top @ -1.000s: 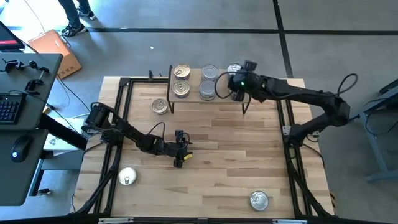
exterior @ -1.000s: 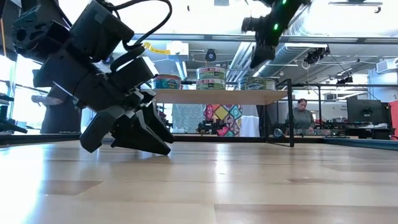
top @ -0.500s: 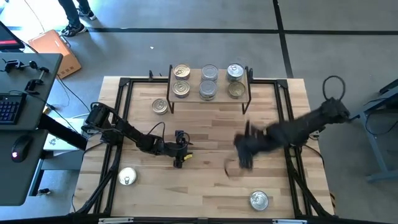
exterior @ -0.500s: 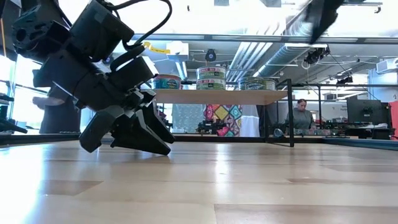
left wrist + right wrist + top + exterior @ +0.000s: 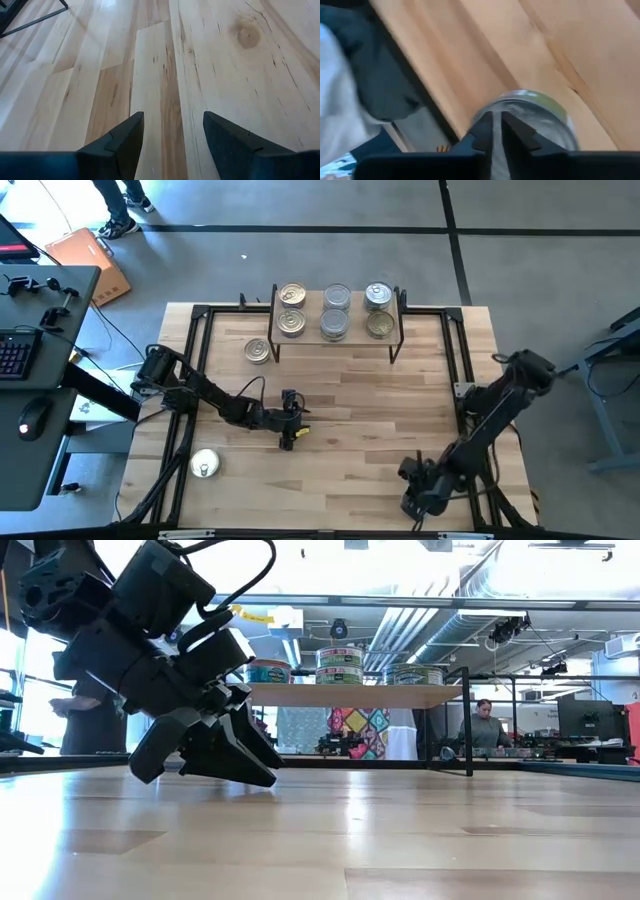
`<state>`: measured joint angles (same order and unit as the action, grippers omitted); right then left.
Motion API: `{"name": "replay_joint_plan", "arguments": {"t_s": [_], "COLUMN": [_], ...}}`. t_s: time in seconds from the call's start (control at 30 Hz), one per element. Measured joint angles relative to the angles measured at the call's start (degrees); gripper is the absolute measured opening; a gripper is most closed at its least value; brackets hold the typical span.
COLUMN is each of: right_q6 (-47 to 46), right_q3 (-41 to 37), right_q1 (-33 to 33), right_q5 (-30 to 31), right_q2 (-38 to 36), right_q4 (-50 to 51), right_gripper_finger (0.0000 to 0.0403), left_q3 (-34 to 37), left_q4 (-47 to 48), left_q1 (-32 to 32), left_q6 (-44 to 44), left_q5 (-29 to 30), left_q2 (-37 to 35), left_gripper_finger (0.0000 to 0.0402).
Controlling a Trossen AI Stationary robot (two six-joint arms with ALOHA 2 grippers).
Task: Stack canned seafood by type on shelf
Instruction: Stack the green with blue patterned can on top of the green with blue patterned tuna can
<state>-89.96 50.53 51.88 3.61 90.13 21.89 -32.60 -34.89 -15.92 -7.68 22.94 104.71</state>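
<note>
The shelf [image 5: 336, 340] stands at the far edge of the worktop [image 5: 340, 405], its light wood top on thin black legs. At least seven tins [image 5: 335, 312] sit on it in three groups: two on the left part, at least three in the middle, two on the right. From the low view the middle ones show as a short stack on the shelf top. One more tin [image 5: 258, 351] lies on the worktop just beside the shelf's left legs, and another tin [image 5: 204, 465] lies well away from the shelf, near the worktop's front left corner.

The left hand [image 5: 289, 432] rests low over the middle of the worktop, in front of the shelf, its fingers [image 5: 125, 142] spread apart over bare wood and grasping nothing.

The right hand [image 5: 415, 502] is down at the front right corner of the worktop, far from the shelf. Its wrist view shows its fingers [image 5: 487, 131] drawn almost together directly above a silver-lidded tin [image 5: 547, 112]; they do not grip the tin.
</note>
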Motion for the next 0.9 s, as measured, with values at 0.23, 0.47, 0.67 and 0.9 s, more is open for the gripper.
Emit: {"name": "replay_joint_plan", "arguments": {"t_s": [0.23,0.47,0.67,0.9], "right_q6": [4.97,13.98,22.49,47.61], "right_q3": [-0.65,-0.78,-1.07,-0.99], "right_q1": [-4.40,-14.40,-22.92,-24.93], "right_q5": [-2.45,11.99,24.18,25.47], "right_q2": [4.03,5.88,6.59,6.00], "right_q4": [-4.17,-7.72,-11.48,-24.71], "right_gripper_finger": [0.0015,0.0005,0.0005,0.0035], "left_q3": [0.00,0.00,0.00,0.00], "left_q4": [-1.65,-2.31,-2.27,-1.98], "left_q1": [0.04,0.04,0.00,0.00], "left_q6": [-0.05,-0.41,-0.40,-0.31], "left_q5": [-0.02,-0.13,-0.15,-0.39], "left_q2": [0.00,0.00,0.00,0.00], "left_gripper_finger": [0.0200,0.0200,0.0200,0.0200]}}
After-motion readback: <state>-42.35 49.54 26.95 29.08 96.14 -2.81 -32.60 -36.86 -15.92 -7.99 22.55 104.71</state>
